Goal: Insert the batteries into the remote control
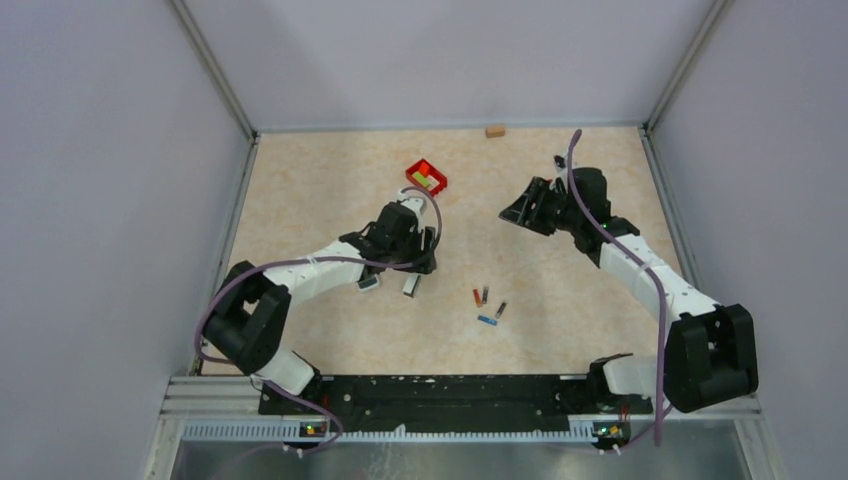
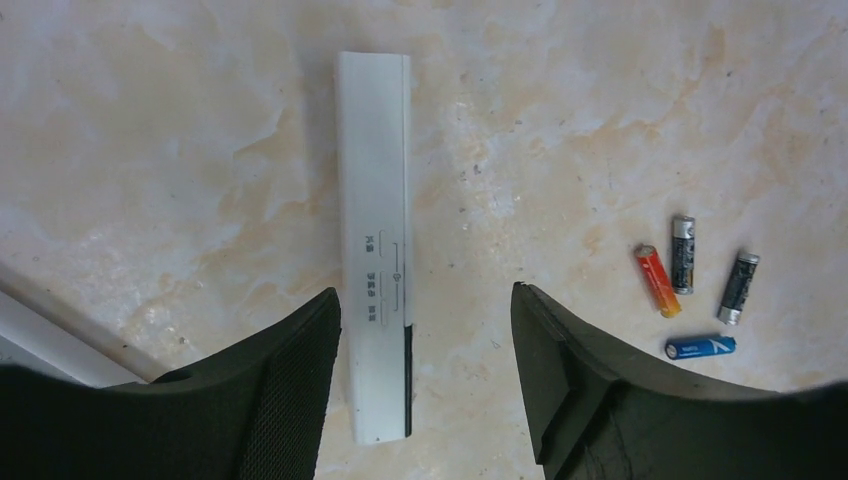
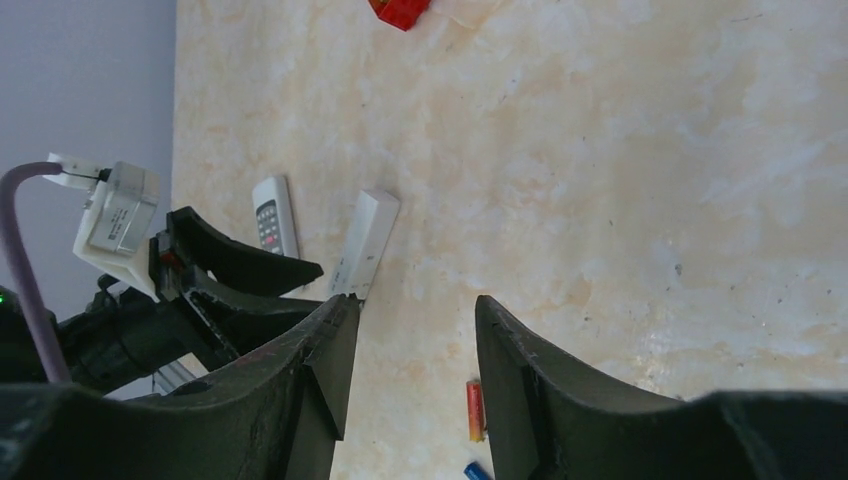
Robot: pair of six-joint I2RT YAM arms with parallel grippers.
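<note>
A white remote [image 2: 375, 250] lies flat on the table; it also shows in the top view [image 1: 411, 285] and the right wrist view [image 3: 362, 243]. My left gripper [image 2: 425, 300] is open and empty just above its near end, the remote close to the left finger. Four batteries lie loose to its right: a red one [image 2: 657, 281], two dark ones [image 2: 683, 254] [image 2: 738, 287] and a blue one [image 2: 700, 347]. In the top view the battery cluster [image 1: 487, 305] sits mid-table. My right gripper [image 1: 515, 212] [image 3: 415, 305] is open and empty, raised farther back.
A second remote with a keypad [image 3: 272, 215] lies left of the white one, under the left arm [image 1: 369, 283]. A red box [image 1: 426, 177] stands behind the left gripper. A small wooden block [image 1: 494, 130] sits at the far edge. Walls enclose the table.
</note>
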